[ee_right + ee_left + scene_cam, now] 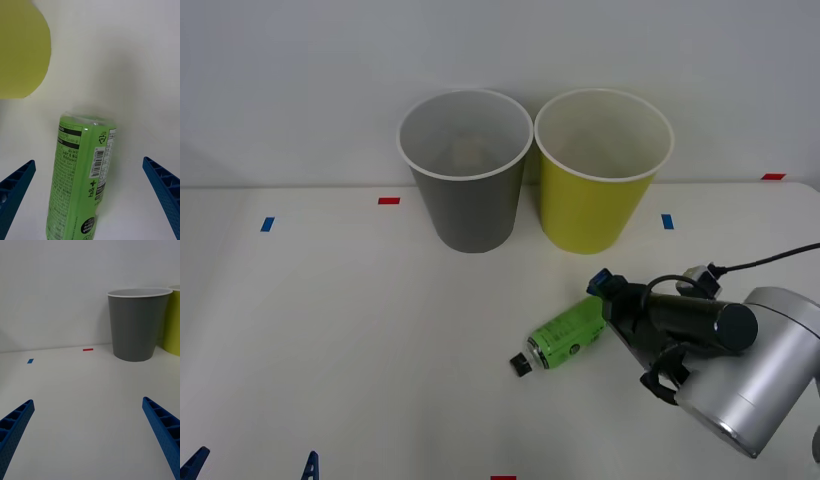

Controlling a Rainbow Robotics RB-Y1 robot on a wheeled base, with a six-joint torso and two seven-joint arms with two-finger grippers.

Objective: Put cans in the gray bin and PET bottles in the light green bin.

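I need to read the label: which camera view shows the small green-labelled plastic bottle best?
The right wrist view: the green-labelled plastic bottle lies close between the open right gripper, print legible. The front view shows it whole but far off.

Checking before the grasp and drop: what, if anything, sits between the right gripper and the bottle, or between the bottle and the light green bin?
Nothing visible. The right gripper has open jaws flanking the lying PET bottle; bare table runs to the light green bin.

Green PET bottle [565, 335] lies before both bins.
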